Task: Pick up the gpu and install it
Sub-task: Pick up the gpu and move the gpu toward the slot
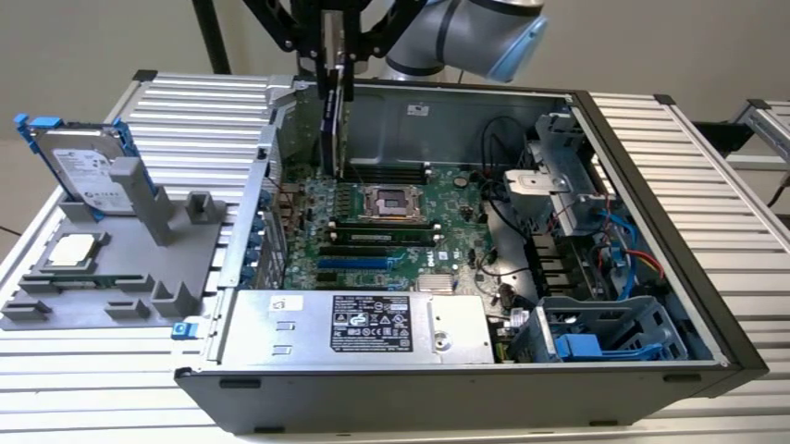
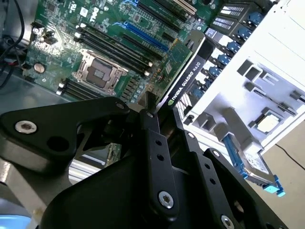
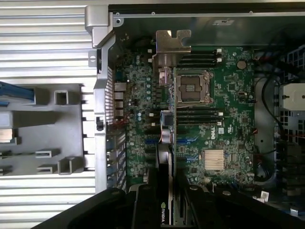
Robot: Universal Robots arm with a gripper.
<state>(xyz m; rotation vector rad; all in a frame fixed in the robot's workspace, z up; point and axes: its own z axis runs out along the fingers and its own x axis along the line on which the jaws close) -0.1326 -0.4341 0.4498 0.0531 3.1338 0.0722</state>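
By the table (image 1: 185, 102) edge at the exterior view's left, we see a hard drive (image 1: 87, 171) and CPU chip (image 1: 72, 250) in a grey holder (image 1: 124, 291). Our tool (image 1: 336, 60) is clamped on the gpu (image 1: 333, 129), holding it on edge over the motherboard (image 1: 383, 236) in the open case (image 1: 642, 185).

Top of the gpu (image 1: 331, 129) hidden by the tool (image 1: 335, 74); arm (image 1: 475, 37) cropped.

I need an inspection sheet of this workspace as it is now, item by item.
Surface: slatted metal table carrying an open computer case.
Job's things: gpu held on end above the motherboard, not seated.
Clutter: hard drive and CPU chip on a grey fixture.
Grippers: gripper shut on the gpu.
Cables: black, blue and red cables inside the case.
Surroundings: plain wall.
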